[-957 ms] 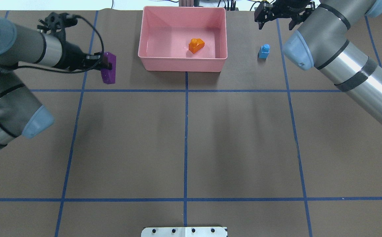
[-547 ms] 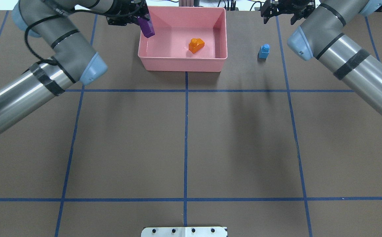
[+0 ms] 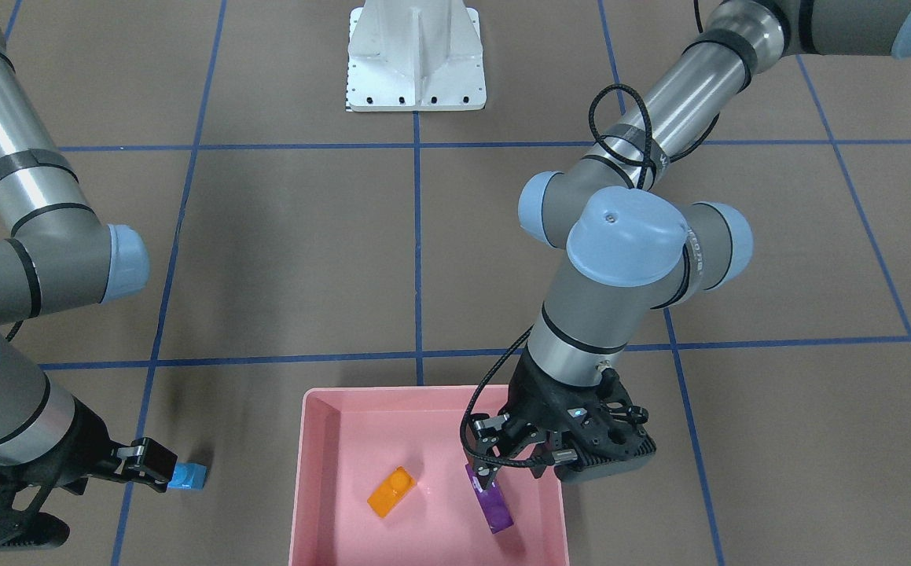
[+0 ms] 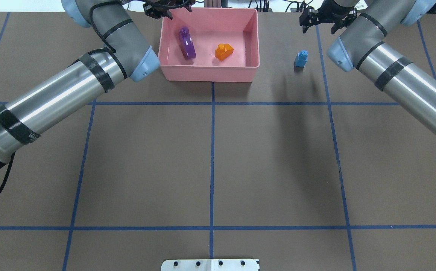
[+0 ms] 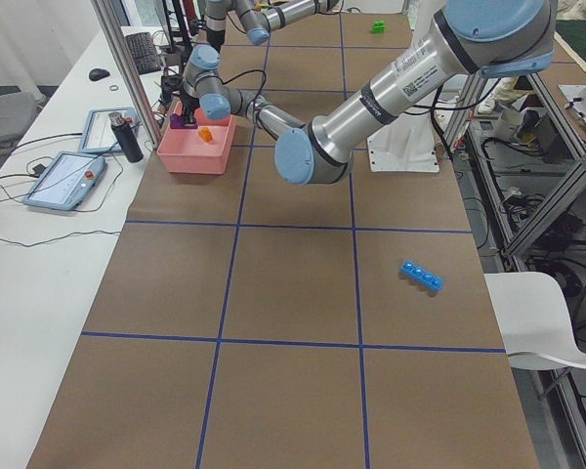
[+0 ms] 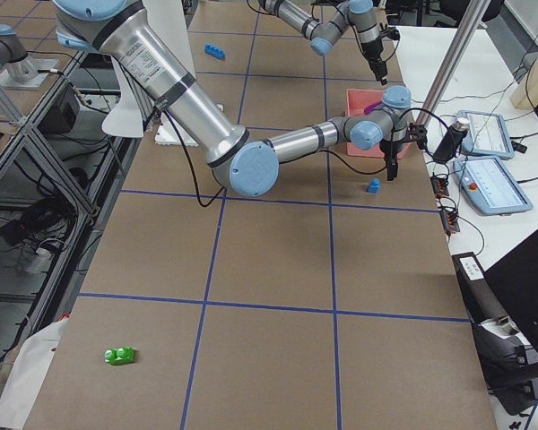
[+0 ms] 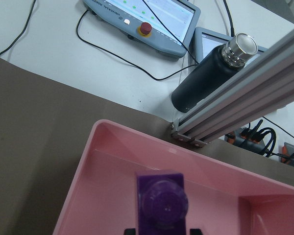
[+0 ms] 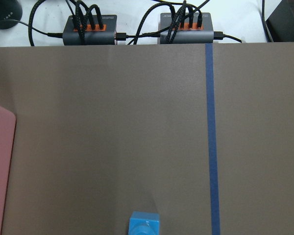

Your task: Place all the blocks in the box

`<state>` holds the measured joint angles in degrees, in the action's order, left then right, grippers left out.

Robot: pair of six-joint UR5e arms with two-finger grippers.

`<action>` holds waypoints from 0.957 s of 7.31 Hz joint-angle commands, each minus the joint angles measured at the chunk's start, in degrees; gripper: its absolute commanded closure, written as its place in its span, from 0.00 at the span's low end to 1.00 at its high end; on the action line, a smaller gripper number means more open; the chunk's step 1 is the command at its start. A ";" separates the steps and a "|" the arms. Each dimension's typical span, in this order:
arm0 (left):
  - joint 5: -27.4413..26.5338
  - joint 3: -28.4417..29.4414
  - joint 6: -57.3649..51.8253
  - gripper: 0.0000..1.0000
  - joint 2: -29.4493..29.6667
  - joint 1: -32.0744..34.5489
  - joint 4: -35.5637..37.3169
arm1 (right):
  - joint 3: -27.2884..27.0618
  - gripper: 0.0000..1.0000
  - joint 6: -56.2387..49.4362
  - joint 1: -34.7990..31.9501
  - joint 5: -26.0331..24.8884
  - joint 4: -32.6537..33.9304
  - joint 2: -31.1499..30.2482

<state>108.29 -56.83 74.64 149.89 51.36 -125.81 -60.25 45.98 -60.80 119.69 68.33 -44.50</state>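
The pink box (image 4: 210, 73) sits at the table's far edge. The orange block (image 4: 224, 52) is inside it and the purple block (image 4: 187, 43) is falling into it, also in the front view (image 3: 391, 491) (image 3: 491, 503). My left gripper (image 4: 169, 7) hangs open over the box's far left corner, the purple block below it, apart from the fingers. The small light-blue block (image 4: 301, 59) stands right of the box. My right gripper (image 4: 318, 23) is open just beyond it. The long light-blue block (image 5: 421, 277) and the green block (image 6: 119, 356) lie far off, towards the table's two ends.
The white robot base (image 3: 416, 63) stands at the near edge. Beyond the table's far edge are a black bottle (image 7: 210, 78), a teach pendant (image 7: 147, 19), an aluminium post (image 7: 245, 98) and power strips (image 8: 90, 24). Blue tape lines cross the brown table.
My left arm swung from left of the box to over it with the purple block and let it go; the block is now dropping into the box. My right gripper came down.
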 commanded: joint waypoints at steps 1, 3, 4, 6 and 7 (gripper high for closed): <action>4.02 -1.70 -0.90 0.00 -0.82 -0.12 0.22 | 1.01 0.01 0.86 2.51 -1.20 -0.13 -0.06; 4.12 -3.89 -0.90 0.00 -2.76 -0.21 0.13 | 2.33 0.01 4.10 6.55 -7.33 -1.00 0.03; 4.12 -3.90 -0.90 0.00 -2.85 -0.21 0.04 | 5.12 0.01 4.21 7.87 -9.54 -4.75 0.02; 4.12 -3.90 -0.90 0.00 -2.85 -0.21 0.04 | 8.31 0.30 4.30 8.41 -10.53 -8.65 -0.06; 4.12 -3.90 -0.90 0.00 -2.85 -0.21 0.13 | 8.31 0.94 4.73 8.41 -10.53 -8.66 0.11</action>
<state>112.41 -60.70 73.74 147.07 51.15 -125.74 -52.49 50.34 -52.53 109.41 60.32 -44.51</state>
